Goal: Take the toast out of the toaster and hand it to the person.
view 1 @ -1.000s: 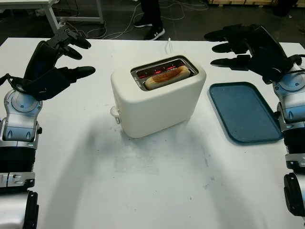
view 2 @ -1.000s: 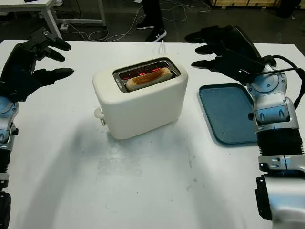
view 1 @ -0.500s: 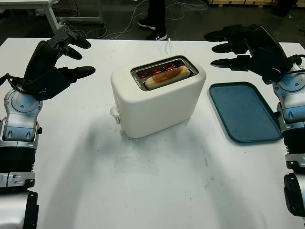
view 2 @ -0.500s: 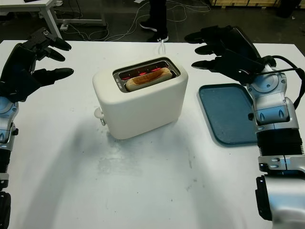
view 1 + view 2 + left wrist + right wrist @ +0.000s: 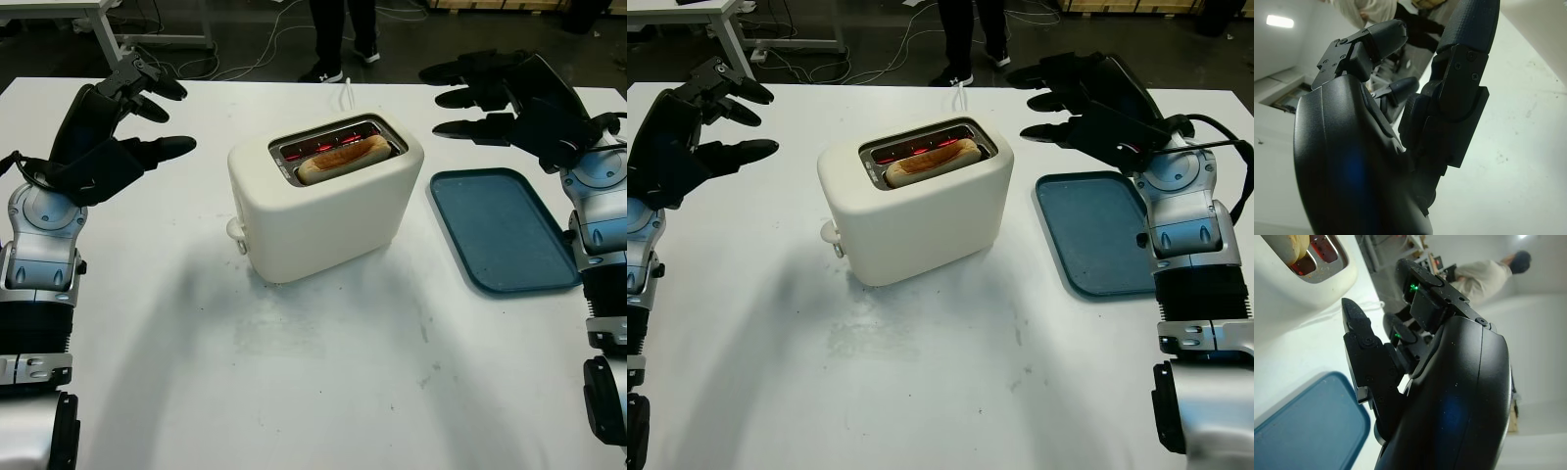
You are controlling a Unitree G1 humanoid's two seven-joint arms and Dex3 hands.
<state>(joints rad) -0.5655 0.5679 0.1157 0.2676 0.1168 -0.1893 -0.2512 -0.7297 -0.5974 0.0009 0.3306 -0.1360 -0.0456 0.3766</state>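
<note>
Left hand (image 5: 108, 122) open, right hand (image 5: 509, 98) open, toast (image 5: 343, 157) in unbranded toaster (image 5: 323, 201)

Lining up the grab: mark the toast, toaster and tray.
toast (image 5: 343, 157), left eye view, browned top edge.
toaster (image 5: 323, 220), left eye view, front wall.
tray (image 5: 505, 230), left eye view, bare floor.

Both eye views look down from the head at the same table (image 5: 323, 372) and toaster (image 5: 323, 201). Each wrist camera sits tight against its own hand, angled upward.
</note>
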